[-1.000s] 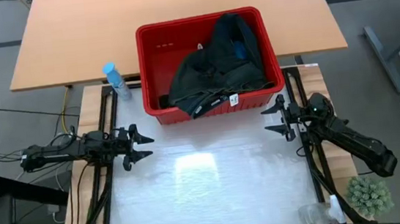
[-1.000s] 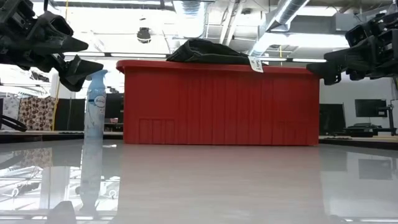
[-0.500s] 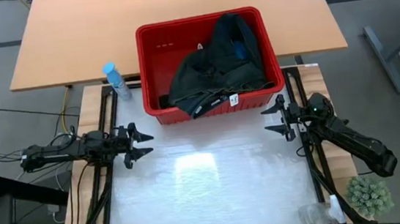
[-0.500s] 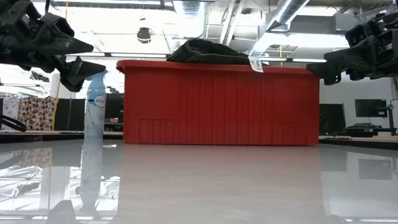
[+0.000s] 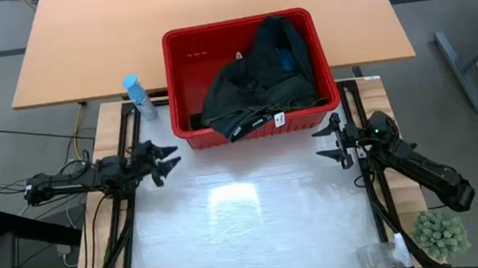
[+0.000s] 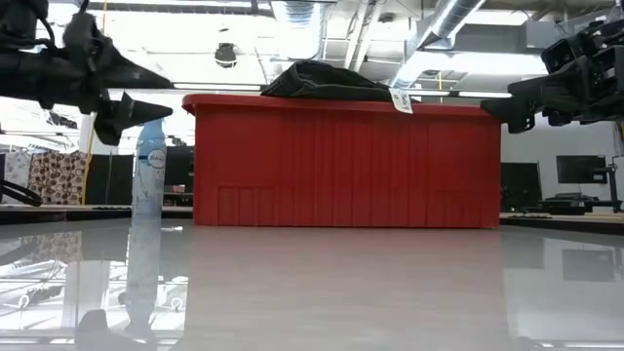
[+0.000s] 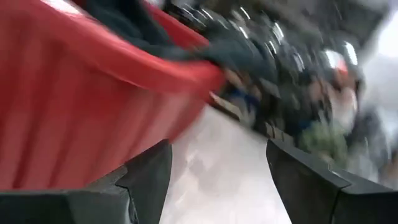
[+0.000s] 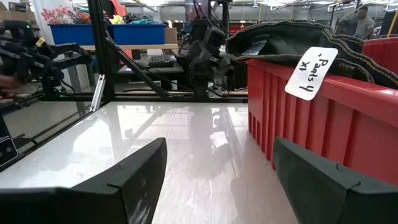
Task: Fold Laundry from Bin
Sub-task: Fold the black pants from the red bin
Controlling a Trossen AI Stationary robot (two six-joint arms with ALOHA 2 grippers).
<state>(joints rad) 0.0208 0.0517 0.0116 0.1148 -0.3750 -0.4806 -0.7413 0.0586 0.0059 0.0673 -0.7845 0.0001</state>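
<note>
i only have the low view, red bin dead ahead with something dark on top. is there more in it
Observer: Yes. From above, the bin holds a black heap filling most of it; its far left corner is bare red floor.
Operator: any other colour in there
Observer: A small blue item shows in the heap, toward the right wall.
Operator: that white tag at the rim, what is it
Observer: A label hanging over the near rim, handwritten with what looks like "Pants".
Operator: grippers holding anything
Observer: No. The left gripper and the right gripper are both open and empty, over the table on either side, near the bin's front corners.
</note>
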